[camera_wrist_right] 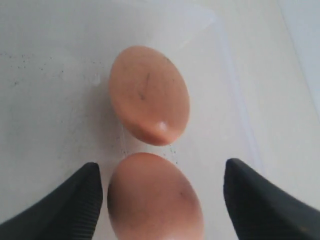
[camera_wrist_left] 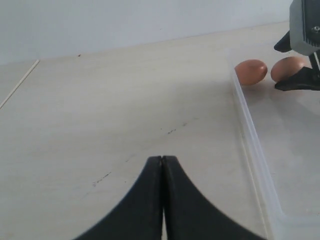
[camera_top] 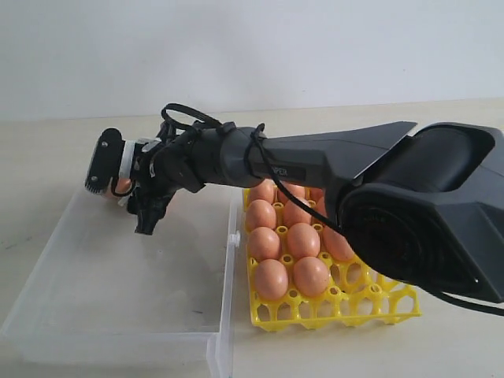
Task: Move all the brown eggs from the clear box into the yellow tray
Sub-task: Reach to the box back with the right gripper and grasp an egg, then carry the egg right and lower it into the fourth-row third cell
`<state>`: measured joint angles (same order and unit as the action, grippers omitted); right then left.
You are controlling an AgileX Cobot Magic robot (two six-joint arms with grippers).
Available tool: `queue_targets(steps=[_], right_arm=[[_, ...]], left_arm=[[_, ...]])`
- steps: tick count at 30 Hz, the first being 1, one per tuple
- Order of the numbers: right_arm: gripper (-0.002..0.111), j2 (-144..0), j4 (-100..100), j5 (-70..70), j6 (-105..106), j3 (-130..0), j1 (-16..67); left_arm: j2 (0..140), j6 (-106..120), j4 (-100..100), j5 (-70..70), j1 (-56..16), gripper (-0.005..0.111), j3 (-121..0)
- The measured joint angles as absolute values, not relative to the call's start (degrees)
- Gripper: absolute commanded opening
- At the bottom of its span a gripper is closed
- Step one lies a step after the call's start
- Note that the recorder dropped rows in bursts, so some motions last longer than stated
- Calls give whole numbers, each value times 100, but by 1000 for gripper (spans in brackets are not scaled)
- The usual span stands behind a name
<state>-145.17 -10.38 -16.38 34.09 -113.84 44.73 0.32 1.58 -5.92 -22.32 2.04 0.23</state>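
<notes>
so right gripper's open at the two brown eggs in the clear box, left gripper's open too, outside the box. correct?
No: the left gripper is shut, fingers pressed together in the left wrist view. The rest stands: the right gripper is open at the two brown eggs in the clear box, and the left one sits outside it.

Pale beige table (camera_wrist_left: 100,110) — plain white wall (camera_wrist_left: 100,25) behind.
</notes>
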Motion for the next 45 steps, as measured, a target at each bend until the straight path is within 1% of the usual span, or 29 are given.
queue_targets(steps=[3,6,7,15,19,24,27,31,34,40,45], right_arm=[[34,-14517,-1038,-1747,3409,-11384,4412],[3,-14517,-1038,-1899,3409,-11396,4398],[0,-14517,-1038,-1923,3379,-11396,4398],[0,-14172,-1041,-2324,2091,-11292,4398],[0,-12987,-490,-1294,1456,-10033,4395],[0,-11230,0,922,1338,-7483,4383],[0,-10243,534,1814,1325,-5978,4383],[0,-9340,1442,2599,1312,-4255,4360],[0,-8893,1915,2894,1294,-3326,4360],[0,-8477,2241,3634,620,-1977,4360],[0,-8457,2575,4065,309,-1463,4360]], left_arm=[[32,158,-592,-2232,204,0,23],[32,158,-592,-2232,204,0,23],[32,158,-592,-2232,204,0,23],[32,158,-592,-2232,204,0,23],[32,158,-592,-2232,204,0,23],[32,158,-592,-2232,204,0,23],[32,158,-592,-2232,204,0,23],[32,158,-592,-2232,204,0,23],[32,158,-592,-2232,204,0,23],[32,158,-592,-2232,204,0,23],[32,158,-592,-2232,204,0,23]])
